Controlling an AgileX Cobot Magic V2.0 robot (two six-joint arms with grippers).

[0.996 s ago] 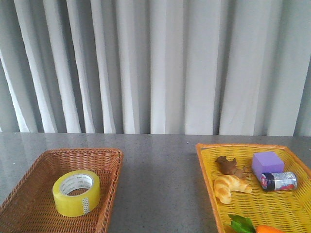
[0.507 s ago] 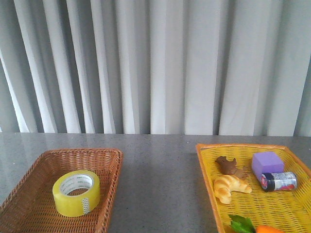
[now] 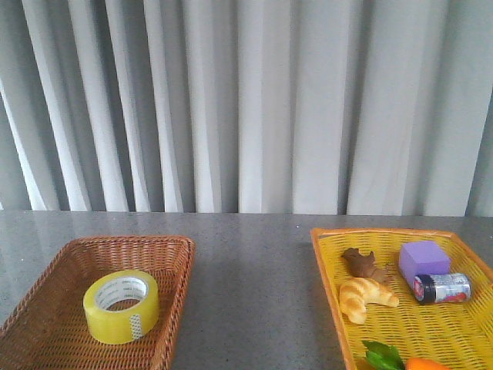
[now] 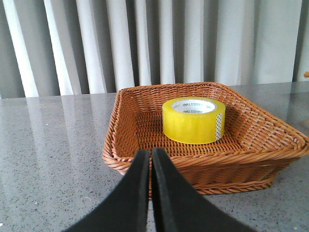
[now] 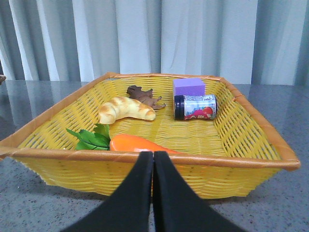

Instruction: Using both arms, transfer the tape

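The tape (image 3: 121, 306), a wide yellow roll with a white printed core, lies flat in the brown wicker basket (image 3: 173, 254) at the front left. It also shows in the left wrist view (image 4: 193, 120), inside the same basket (image 4: 120, 108). My left gripper (image 4: 150, 153) is shut and empty, in front of the basket's near rim, short of the tape. My right gripper (image 5: 153, 155) is shut and empty, just before the near rim of the yellow basket (image 5: 241, 162). Neither arm shows in the front view.
The yellow basket (image 3: 327, 266) at the right holds a croissant (image 3: 365, 297), a brown toy (image 3: 365, 264), a purple block (image 3: 424, 258), a small labelled can (image 3: 442, 287), green leaves (image 3: 383, 356) and an orange carrot (image 5: 140, 143). Grey tabletop (image 3: 254, 301) lies between baskets; curtains behind.
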